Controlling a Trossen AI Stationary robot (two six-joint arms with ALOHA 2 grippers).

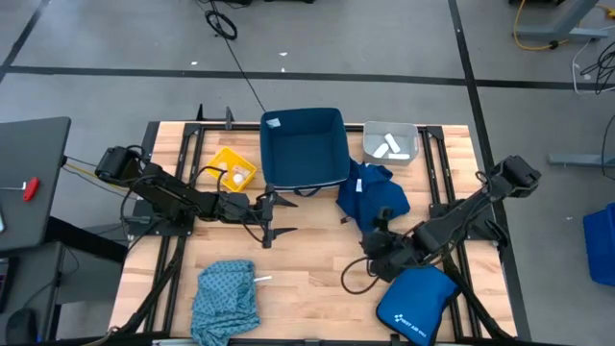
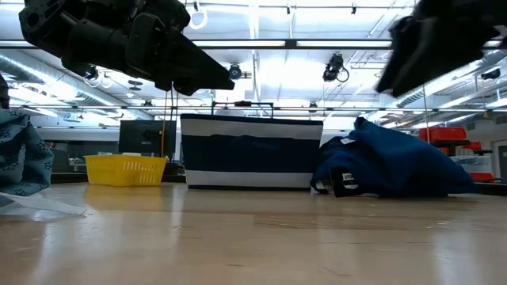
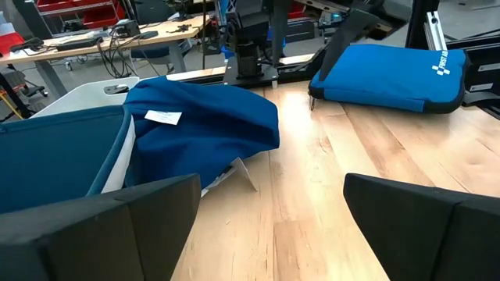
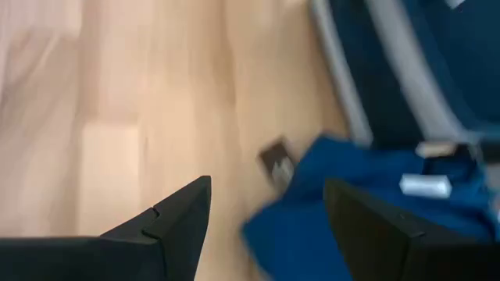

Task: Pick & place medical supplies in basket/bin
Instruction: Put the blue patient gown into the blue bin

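At the near edge of the surface (image 1: 307, 264), toward the left corner, lies the teal cloth (image 1: 226, 298), crumpled, with a white packet (image 1: 261, 280) just beside its far right side. Toward the near right corner sits a flat blue pouch (image 1: 415, 303) with white lettering, partly over the edge.

Farther in, right of middle, hangs the right tool (image 1: 377, 231), fingers (image 4: 176, 215) spread apart and empty, poised at the near edge of the dark blue cloth (image 1: 372, 199). Seen from that wrist: blurred wood, the cloth's edge with a small dark tag, nothing between the fingers. Heaped loosely, this cloth touches the navy tub's right near corner; a white label shows on it in the left wrist view (image 3: 164, 117).

Left of middle hovers the left tool (image 1: 268, 217), fingers (image 3: 101, 226) wide apart, nothing held, just in front of the navy tub (image 1: 305, 146) and pointing rightward toward the dark blue cloth.

Along the far edge stand three tubs. At centre, the navy tub, large, with a white label at its far left inner corner. Left of it and slightly nearer, the yellow tub (image 1: 233, 168), small, set at an angle, with something small and pale inside. Right of the navy tub, the grey tub (image 1: 389, 143), small, with white packets (image 1: 386, 148) inside.
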